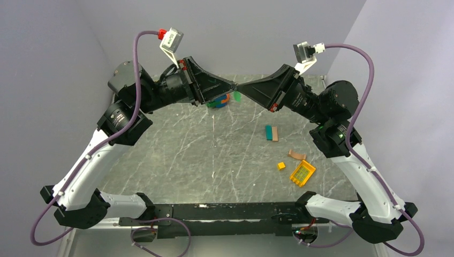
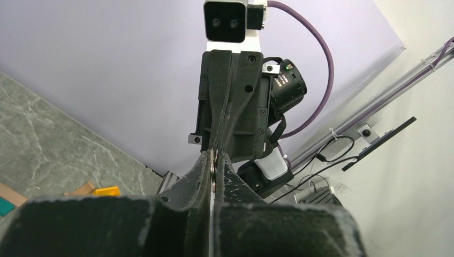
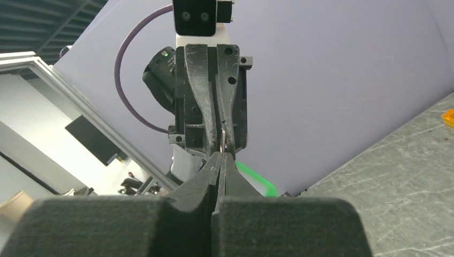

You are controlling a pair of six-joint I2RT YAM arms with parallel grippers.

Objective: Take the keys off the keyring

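My two grippers meet tip to tip above the back middle of the table. A thin metal keyring [image 2: 214, 167] sits edge-on between the left gripper's [image 2: 215, 160] pads, and the jaws are shut on it. The same keyring [image 3: 222, 140] shows as a wire loop running from the right gripper's [image 3: 220, 155] shut tips up into the facing fingers. In the top view the left gripper [image 1: 233, 85] and right gripper [image 1: 240, 87] touch noses and hide the ring. Green, blue and orange pieces [image 1: 220, 101] lie just beneath the left gripper; I cannot tell whether they are the keys.
On the right half of the marble table [image 1: 176, 155] lie a teal block [image 1: 269, 132] beside a tan block [image 1: 275, 134], a tan piece [image 1: 296, 155], a small yellow cube [image 1: 281, 166] and a yellow grid piece [image 1: 302, 173]. Walls close the back and sides.
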